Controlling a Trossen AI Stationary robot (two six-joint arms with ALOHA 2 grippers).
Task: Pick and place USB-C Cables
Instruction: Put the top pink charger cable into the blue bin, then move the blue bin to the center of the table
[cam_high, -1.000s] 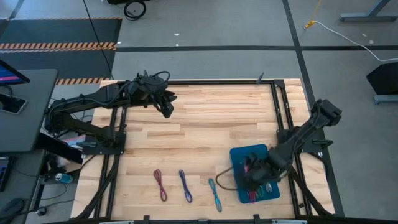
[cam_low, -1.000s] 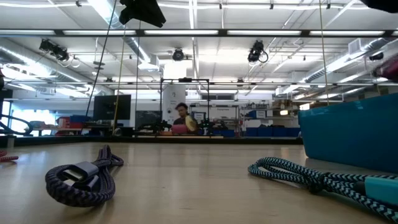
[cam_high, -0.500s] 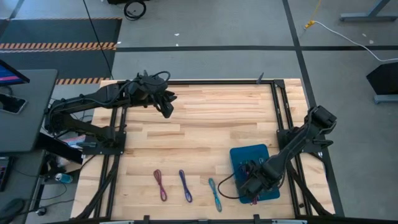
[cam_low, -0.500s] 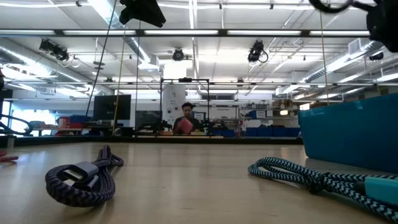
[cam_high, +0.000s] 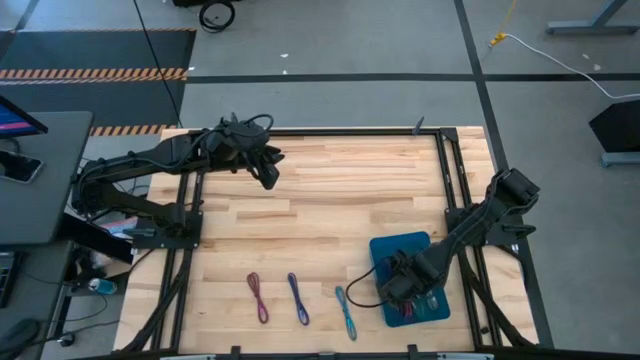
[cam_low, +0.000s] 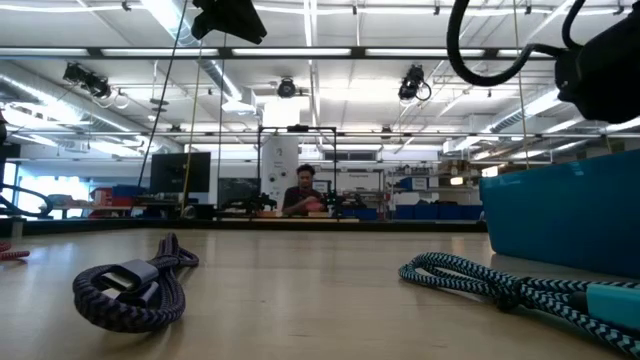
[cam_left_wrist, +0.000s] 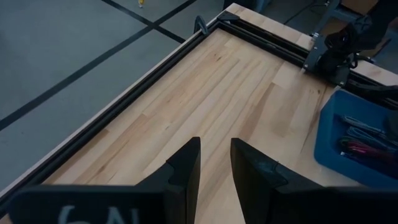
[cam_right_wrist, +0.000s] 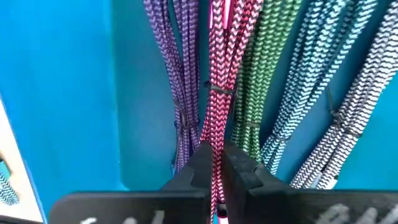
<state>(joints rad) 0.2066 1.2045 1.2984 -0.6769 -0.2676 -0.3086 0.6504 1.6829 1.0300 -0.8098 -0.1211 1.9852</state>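
Left end effector (cam_high: 270, 178) parked over the far bench (cam_high: 330, 200), fingers slightly apart, empty. Three USB-C cables (cam_high: 299, 299) lie in a row near the front edge (maroon, blue, teal, still to go in the bin). Right end effector (cam_right_wrist: 215, 163) is in the blue bin (cam_high: 385, 250), closed on the pink cable (cam_right_wrist: 219, 93); about four more bundles lie beside it.

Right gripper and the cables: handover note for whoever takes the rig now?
Right gripper: shut on the pink cable, inside the blue bin at the table's near right.
Left gripper: fingers slightly apart, nothing held, waiting above the table's far left.
Cables: three laid out in a row on the table in front: maroon cable, blue-purple cable, teal cable. In the bin beside the pink one: purple, green, light teal and grey bundles.
Done: four placed.
Left: let go of the pink one in the bin, then put in the three from the table.
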